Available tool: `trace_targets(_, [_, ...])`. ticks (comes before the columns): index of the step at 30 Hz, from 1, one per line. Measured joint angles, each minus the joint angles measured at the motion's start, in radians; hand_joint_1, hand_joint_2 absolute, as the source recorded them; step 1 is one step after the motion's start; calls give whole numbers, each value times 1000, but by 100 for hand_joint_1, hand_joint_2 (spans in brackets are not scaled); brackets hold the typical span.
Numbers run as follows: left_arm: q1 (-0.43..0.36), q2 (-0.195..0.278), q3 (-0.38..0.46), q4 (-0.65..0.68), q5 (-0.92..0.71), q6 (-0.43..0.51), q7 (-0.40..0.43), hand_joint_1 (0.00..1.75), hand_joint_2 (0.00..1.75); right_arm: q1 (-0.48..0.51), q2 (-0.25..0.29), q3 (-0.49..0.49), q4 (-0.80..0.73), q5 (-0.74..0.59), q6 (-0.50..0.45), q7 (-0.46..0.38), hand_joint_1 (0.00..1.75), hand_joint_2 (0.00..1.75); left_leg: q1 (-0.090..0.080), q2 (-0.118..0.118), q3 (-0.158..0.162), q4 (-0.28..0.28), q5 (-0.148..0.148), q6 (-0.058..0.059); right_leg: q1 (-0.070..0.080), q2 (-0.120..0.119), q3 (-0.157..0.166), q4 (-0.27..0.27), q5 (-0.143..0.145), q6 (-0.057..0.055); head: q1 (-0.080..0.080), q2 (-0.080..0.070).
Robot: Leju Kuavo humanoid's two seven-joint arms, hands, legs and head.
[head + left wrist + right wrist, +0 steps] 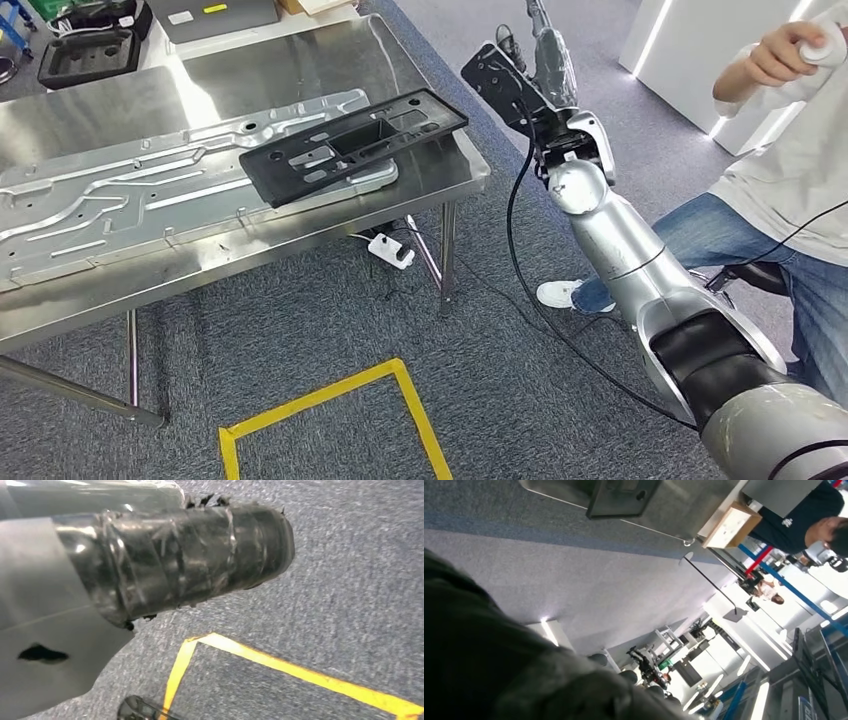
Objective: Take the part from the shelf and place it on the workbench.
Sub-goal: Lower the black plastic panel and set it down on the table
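From the head camera I see the black part [352, 146] lying flat on the steel desk [90, 110], resting across the right end of a long pressed metal panel [150, 195] and reaching toward the desk's right edge; nothing grips it. My right arm [640, 270] stretches up and away on the right of the desk, a black cable [520, 260] looping along it; the right robot hand [545, 45] is raised beyond the desk's far right corner, apart from the part, and I cannot tell whether its fingers are spread or curled. In the left wrist view the left robot hand [190, 560] appears as a dark, tape-wrapped shape over grey carpet [350, 580] and a yellow tape line [300, 670]; its fingers are not clear to me, so I cannot tell its state either. A person in jeans [790, 200] sits at the right; a yellow tape outline [330, 410] marks the floor near the desk; a white power strip [392, 250] lies under it.
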Motion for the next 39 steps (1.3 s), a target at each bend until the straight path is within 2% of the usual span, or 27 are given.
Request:
trace_targets(1, [0, 0, 0, 0, 0, -1, 1, 0, 0, 0, 0, 0, -1, 0, 1, 0, 0, 0, -2, -1, 30, -36, 17, 7, 3, 0, -5, 0, 5, 0, 0, 0])
trace_targets(3, [-2, 2, 0, 0, -1, -2, 2, 0, 0, -1, 0, 0, -3, 2, 4, 0, 0, 0, -10, -2, 119, -171, 58, 32, 8, 0, -10, -2, 14, 1, 0, 0])
trace_targets(4, [-3, 3, 0, 0, -1, -3, 2, 0, 0, -3, -1, 0, -5, 2, 6, 0, 0, 0, -15, -1, 152, -229, 70, 44, 8, -1, -11, -5, 19, 4, 0, 0])
trace_targets(5, [-5, 5, 0, 0, -2, -4, 2, 0, 0, -5, -1, 0, -6, 3, 8, 0, 0, 0, -20, -1, 170, -264, 74, 54, 5, -2, -12, -8, 25, 9, 0, 0])
trace_targets(7, [-6, 7, 0, 0, -2, -5, 2, 0, 0, -6, -2, 0, -7, 3, 11, 1, 0, 0, -28, 0, 173, -287, 83, 67, 1, -5, -11, -21, 39, 22, 0, 0])
trace_targets(9, [-5, 8, 0, 0, -2, -6, 2, 0, 0, -6, -2, 0, -7, 3, 11, 1, 0, 0, -23, 3, 180, -318, 110, 71, 1, -6, -14, -25, 39, 31, 0, 0])
trace_targets(10, [-4, 7, 0, 0, -1, -7, 3, 0, 0, -7, -3, 0, -8, 3, 11, 2, 0, 0, -19, 5, 180, -333, 126, 72, 3, -5, -23, -6, 18, 34, 1, 0])
trace_targets(12, [-4, 4, 0, 0, -2, -9, 3, 0, 0, -9, -5, 0, -8, 3, 11, 2, 0, 0, -15, 8, 170, -344, 146, 70, 5, -4, -61, 92, -58, 37, 1, 0])
trace_targets(13, [-4, 3, 0, 0, -2, -10, 3, 0, 0, -8, -6, 0, -8, 3, 11, 3, 0, 0, -15, 8, 159, -341, 151, 69, 5, -4, -81, 156, -95, 40, 1, 0])
trace_targets(14, [-4, 2, 0, 0, -2, -12, 3, 0, 0, -7, -6, 0, -7, 3, 11, 3, 0, 0, -14, 8, 147, -335, 155, 67, 5, -4, -90, 202, -116, 44, 2, 0])
trace_targets(15, [-3, 0, 0, 0, -2, -13, 4, 0, 0, -6, -6, 0, -7, 3, 11, 3, 0, 0, -13, 8, 135, -327, 158, 65, 4, -4, -84, 216, -121, 48, 1, 0])
trace_targets(16, [-3, -1, 0, 0, -2, -14, 4, 0, 0, -5, -7, 0, -7, 3, 12, 4, 0, 0, -11, 8, 122, -316, 160, 63, 2, -5, -58, 191, -109, 51, 1, 0])
trace_targets(18, [-3, -1, 0, 0, -2, -15, 5, 0, 0, -7, -7, 0, -7, 5, 12, 4, 0, 0, -7, 7, 96, -286, 158, 55, -2, -4, 21, 73, -77, 57, 1, 0])
trace_targets(19, [-4, -1, 0, 0, -2, -16, 6, 0, 0, -8, -8, 0, -8, 6, 12, 4, 0, 0, -8, 6, 83, -269, 156, 49, -3, -2, 47, 27, -66, 54, 1, 0])
trace_targets(20, [-4, 0, 0, 0, -2, -17, 7, 0, 0, -8, -8, 0, -8, 7, 12, 4, 0, 0, -9, 5, 73, -257, 156, 44, -2, 1, 58, 4, -63, 48, 1, 0])
trace_targets(24, [0, 2, 0, 0, -2, -18, 10, 0, 0, -6, -9, 0, -9, 11, 14, 4, 0, 0, -11, 2, 54, -244, 159, 32, -1, 1, 46, 7, -47, 18, 1, 0])
trace_targets(25, [0, 2, 0, 0, -2, -20, 11, 0, 0, -7, -9, 0, -9, 12, 14, 4, 0, 0, -10, 2, 45, -225, 140, 26, -3, 0, 42, 6, -41, 12, 1, 0])
trace_targets(26, [0, 2, 0, 0, -2, -23, 12, 0, 0, -8, -8, 0, -9, 14, 14, 4, 0, 0, -7, 2, 30, -187, 109, 19, -5, -1, 36, 5, -35, 7, 1, 0])
trace_targets(28, [-1, 2, 0, 0, -2, -29, 13, 0, 0, -9, -8, 0, -9, 15, 15, 4, 0, 0, -3, 2, -10, -65, 30, 8, -4, -2, 24, 5, -25, 3, 1, 0])
trace_targets(29, [0, 1, 0, 0, -2, -31, 14, 0, 0, -8, -8, 0, -9, 16, 15, 4, 0, 0, -2, 2, -26, -11, 4, 7, -3, -2, 17, 5, -20, 3, 1, 0])
trace_targets(30, [0, 1, 0, 0, -2, -31, 14, 0, 0, -8, -8, 0, -9, 16, 15, 4, 0, 0, -2, 1, -29, 16, -6, 8, -1, -2, 11, 5, -15, 3, 1, 0])
trace_targets(31, [0, 1, 0, 0, -2, -32, 14, 0, 0, -8, -8, 0, -9, 16, 15, 4, 0, 0, -2, 1, -12, 5, 3, 13, 2, -1, 5, 5, -10, 3, 1, 0])
trace_targets(32, [0, 0, 0, 0, -3, -32, 14, 0, 0, -8, -8, 0, -9, 16, 15, 4, 0, 0, -4, 0, 24, -43, 25, 21, 4, -1, 1, 5, -6, 3, 1, 0])
trace_targets(34, [-2, 2, 0, 0, -3, -31, 14, 0, 0, -11, -8, 0, -10, 16, 15, 4, 0, 0, -11, -2, 114, -184, 66, 43, 7, -1, -2, 2, 2, 5, 1, 0])
trace_targets(35, [-3, 3, 0, 0, -4, -31, 14, 0, 0, -13, -8, 0, -10, 17, 15, 4, 0, 0, -16, -3, 143, -236, 77, 53, 6, -2, -3, -1, 6, 9, 1, 0])
trace_targets(36, [-4, 4, 0, 0, -4, -31, 14, 0, 0, -14, -8, 0, -11, 17, 15, 4, 0, 0, -21, -3, 156, -264, 81, 60, 3, -3, -3, -4, 12, 15, 1, 0])
trace_targets(39, [-5, 6, 0, 0, -4, -31, 13, 0, 0, -15, -8, 0, -11, 18, 16, 4, 0, 0, -25, -1, 160, -295, 105, 68, -1, -5, -3, -18, 25, 34, 2, 0])
